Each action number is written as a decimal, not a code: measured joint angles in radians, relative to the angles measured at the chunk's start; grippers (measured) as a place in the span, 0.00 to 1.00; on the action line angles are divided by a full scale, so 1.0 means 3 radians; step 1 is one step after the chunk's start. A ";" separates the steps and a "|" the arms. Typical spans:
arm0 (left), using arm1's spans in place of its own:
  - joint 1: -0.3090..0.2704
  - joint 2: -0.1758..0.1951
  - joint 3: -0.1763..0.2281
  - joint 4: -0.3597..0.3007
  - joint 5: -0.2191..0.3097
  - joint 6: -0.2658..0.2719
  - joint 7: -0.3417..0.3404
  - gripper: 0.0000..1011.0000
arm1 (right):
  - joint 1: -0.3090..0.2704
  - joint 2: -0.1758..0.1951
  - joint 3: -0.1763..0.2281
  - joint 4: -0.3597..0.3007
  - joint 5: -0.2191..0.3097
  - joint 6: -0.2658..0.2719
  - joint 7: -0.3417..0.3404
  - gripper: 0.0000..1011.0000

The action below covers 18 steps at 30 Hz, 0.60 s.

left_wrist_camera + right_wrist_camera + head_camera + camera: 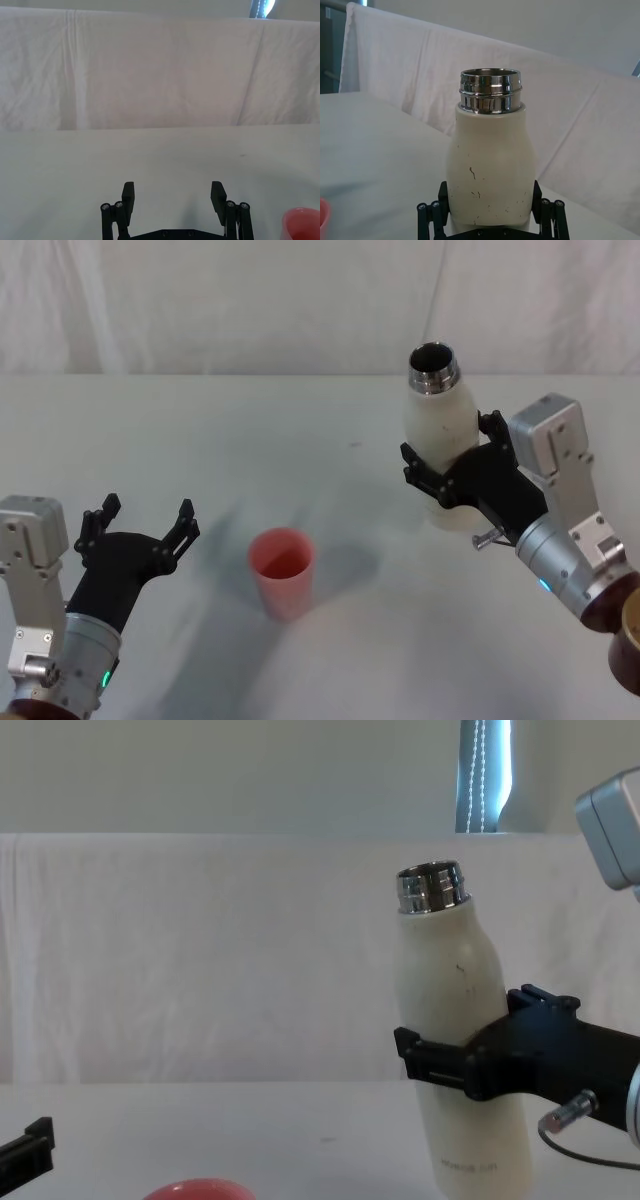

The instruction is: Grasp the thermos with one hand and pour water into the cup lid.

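The right gripper is clasping the thermos, tipping slightly. The left gripper is hanging spread wide beside the cup lid.

Thermos: matt cream body, finish scuffed with small dark chips; neck polished steel, mirror-bright, threaded. Cup lid: smooth salmon-red plastic, slight sheen. Tabletop: plain white, matt, smooth. Right gripper: matt black plastic.
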 joint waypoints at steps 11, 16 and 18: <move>0.0000 0.0000 0.0000 0.0000 0.0000 0.0000 0.0000 0.99 | -0.0102 0.0068 -0.0114 -0.0104 -0.0396 -0.0080 -0.0074 0.94; 0.0000 0.0000 0.0000 0.0000 0.0000 0.0000 0.0000 0.99 | -0.0103 0.0077 -0.0164 -0.0109 -0.0584 -0.0092 -0.0096 0.94; 0.0000 0.0000 0.0000 0.0000 0.0000 0.0000 0.0000 0.99 | -0.0105 0.0077 -0.0174 -0.0109 -0.0639 -0.0119 -0.0096 0.94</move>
